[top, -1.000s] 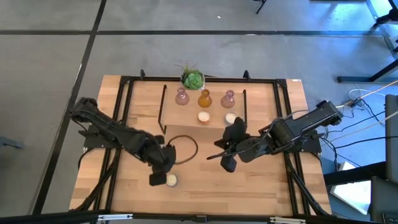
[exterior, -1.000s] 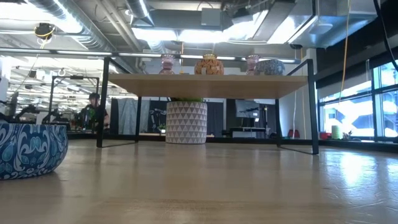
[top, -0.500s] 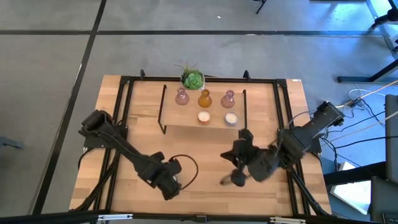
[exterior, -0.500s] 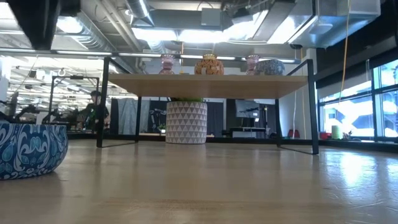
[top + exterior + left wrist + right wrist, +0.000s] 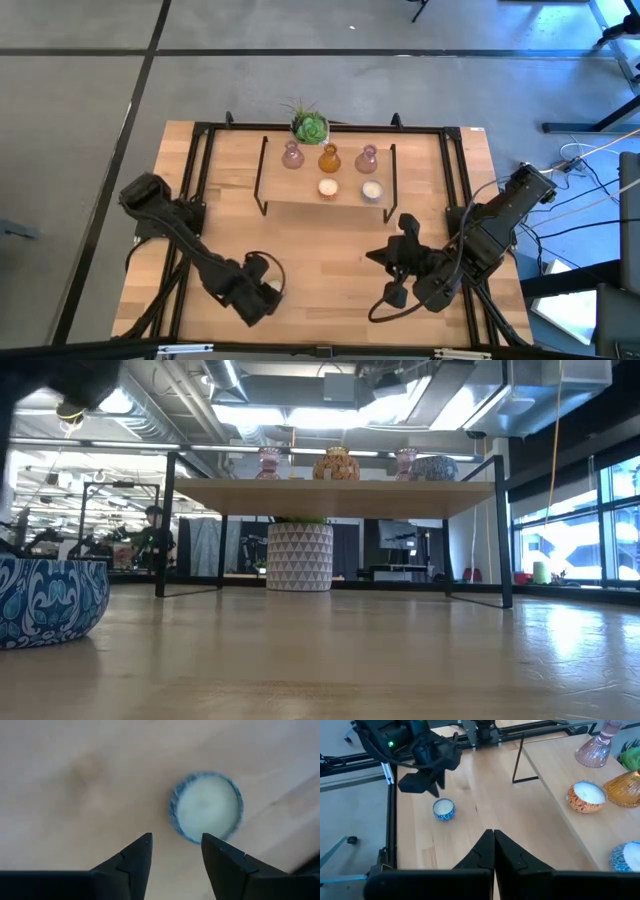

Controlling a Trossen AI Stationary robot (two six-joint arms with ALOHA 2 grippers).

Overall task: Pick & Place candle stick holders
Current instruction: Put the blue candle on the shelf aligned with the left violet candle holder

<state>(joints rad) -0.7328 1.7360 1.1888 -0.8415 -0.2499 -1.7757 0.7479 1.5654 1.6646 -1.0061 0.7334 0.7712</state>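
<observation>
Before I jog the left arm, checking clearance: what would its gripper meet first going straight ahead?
Probably the small blue-rimmed candle, just beyond the open left gripper, then the table; depth is unclear.

High view: you look straight down from well above the table (image 5: 330,250), both arms in frame.
Low view: you sit at table-top height, facing level under the raised shelf (image 5: 335,495) into the room.
Left wrist view: you look close down past the left gripper (image 5: 175,847) onto a blue-rimmed candle holder (image 5: 206,813) just beyond its parted fingers.
Right wrist view: you face across the table past the right gripper (image 5: 493,840), taking in that same holder, the left gripper above it, and the shelf.
</observation>
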